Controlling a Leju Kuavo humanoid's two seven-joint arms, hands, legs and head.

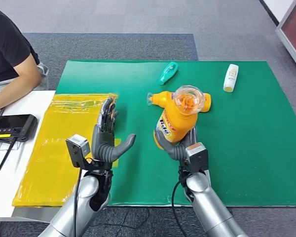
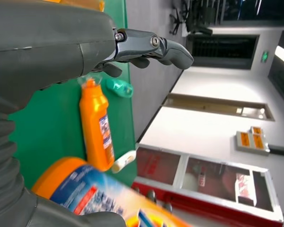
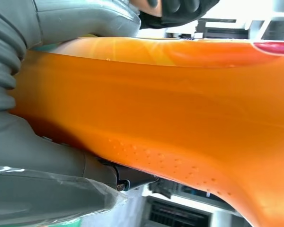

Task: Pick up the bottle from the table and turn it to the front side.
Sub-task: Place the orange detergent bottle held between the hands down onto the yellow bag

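Note:
My right hand (image 1: 180,148) grips an orange bottle (image 1: 176,121) by its lower body and holds it up off the green mat (image 1: 250,148), its clear cap facing my head camera. A blue and red label shows on its left side. Up close, the bottle's orange wall (image 3: 169,109) runs between the right hand's thumb and fingers (image 3: 48,179). My left hand (image 1: 108,136) hovers open to the left, palm towards the bottle and apart from it. From the left wrist, the left hand (image 2: 62,47) shows with the held bottle's label (image 2: 97,194) just past it.
A second orange bottle (image 1: 161,98) (image 2: 96,127) lies on the mat behind the held one. A teal bottle (image 1: 168,72) and a white bottle (image 1: 231,77) lie farther back. A yellow plastic sheet (image 1: 53,148) covers the table's left. A person (image 1: 9,54) sits far left by a black device (image 1: 12,127).

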